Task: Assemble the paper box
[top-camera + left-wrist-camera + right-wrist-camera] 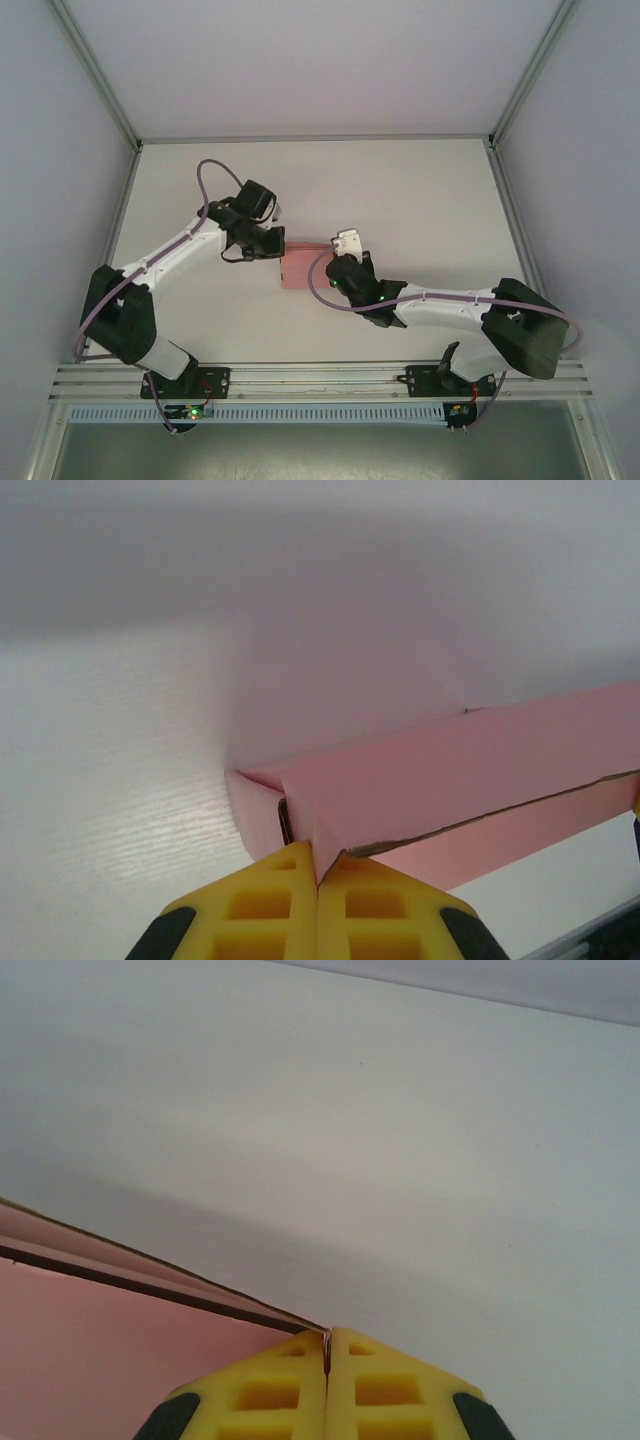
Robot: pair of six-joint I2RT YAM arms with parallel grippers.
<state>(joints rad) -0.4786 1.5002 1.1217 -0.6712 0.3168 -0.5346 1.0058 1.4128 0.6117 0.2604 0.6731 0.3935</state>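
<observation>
White table carries the paper box, pink, seemingly half-folded.

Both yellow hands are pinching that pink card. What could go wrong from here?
The left hand and right hand each pinch an edge of the paper box, from opposite sides; pulling apart might tear the thin card or crease it wrongly. The right hand grips only a thin sliver at the edge, so it could slip free.
</observation>
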